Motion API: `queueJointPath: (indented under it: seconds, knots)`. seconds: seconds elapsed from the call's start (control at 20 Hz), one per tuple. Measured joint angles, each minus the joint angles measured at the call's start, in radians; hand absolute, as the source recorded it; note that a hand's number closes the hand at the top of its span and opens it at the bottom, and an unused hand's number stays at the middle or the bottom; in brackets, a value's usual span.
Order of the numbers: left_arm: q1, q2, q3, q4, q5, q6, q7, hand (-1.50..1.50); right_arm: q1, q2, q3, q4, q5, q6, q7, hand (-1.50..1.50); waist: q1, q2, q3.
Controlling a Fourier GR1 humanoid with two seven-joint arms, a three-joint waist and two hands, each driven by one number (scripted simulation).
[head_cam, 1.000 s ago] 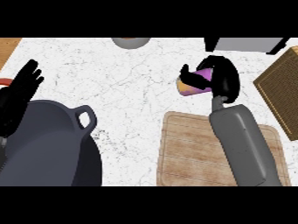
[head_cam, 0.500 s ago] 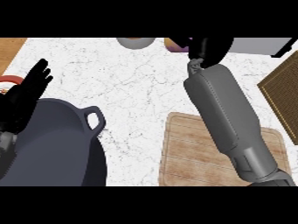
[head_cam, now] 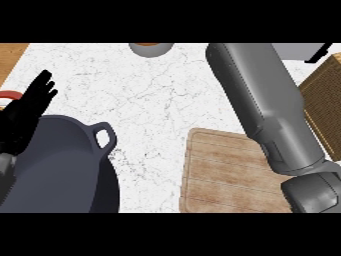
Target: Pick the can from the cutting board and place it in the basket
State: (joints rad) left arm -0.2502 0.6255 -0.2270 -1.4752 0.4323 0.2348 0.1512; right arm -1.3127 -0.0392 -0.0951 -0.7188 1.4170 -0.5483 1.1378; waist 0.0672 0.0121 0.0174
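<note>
The wooden cutting board (head_cam: pixel 225 177) lies at the lower middle of the white counter with no can on it. The can shows nowhere in this view. My right forearm (head_cam: pixel 265 105) stretches from the lower right up past the picture's top edge, so the right hand is out of sight. The woven basket (head_cam: pixel 335 107) stands at the right edge, just right of that forearm. My left hand (head_cam: pixel 21 112) rests open at the left, fingers up, above the rim of the pot.
A large dark pot (head_cam: pixel 55 167) with a loop handle fills the lower left. A red object (head_cam: pixel 3 95) peeks out behind my left hand. A grey bowl (head_cam: pixel 151 48) sits at the counter's far edge. A grey appliance (head_cam: pixel 302 51) shows at the top right.
My right arm has reached farther up and away, carrying the hand and the can out of the top of the view. The left hand stays where it was.
</note>
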Motion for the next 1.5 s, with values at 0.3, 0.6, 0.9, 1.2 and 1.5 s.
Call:
queueJointPath:
  seconds: [0.3, 0.6, 0.9, 1.2, 1.5]
  knots:
    - [0.003, 0.009, -0.001, 0.003, 0.012, 0.001, 0.001, 0.00, -0.104, -0.077, -0.081, 0.106, 0.083, -0.003, 0.010, 1.50, -0.009, 0.002, 0.003]
    - [0.011, 0.013, -0.003, -0.004, 0.008, 0.012, -0.006, 0.00, -0.139, -0.167, -0.140, 0.201, 0.169, 0.010, 0.027, 1.50, -0.014, 0.002, 0.002]
    - [0.022, 0.019, 0.004, 0.001, 0.017, 0.013, -0.011, 0.00, -0.138, -0.238, -0.187, 0.250, 0.231, 0.030, 0.044, 1.50, -0.027, -0.004, 0.002]
    - [0.038, 0.024, 0.011, 0.009, 0.022, 0.014, -0.013, 0.00, -0.071, -0.261, -0.232, 0.243, 0.244, 0.013, 0.019, 1.50, -0.047, -0.013, 0.005]
    - [0.053, 0.025, 0.014, 0.017, 0.015, 0.023, -0.024, 0.00, 0.025, -0.267, -0.278, 0.188, 0.222, -0.029, -0.035, 1.50, -0.064, -0.021, 0.008]
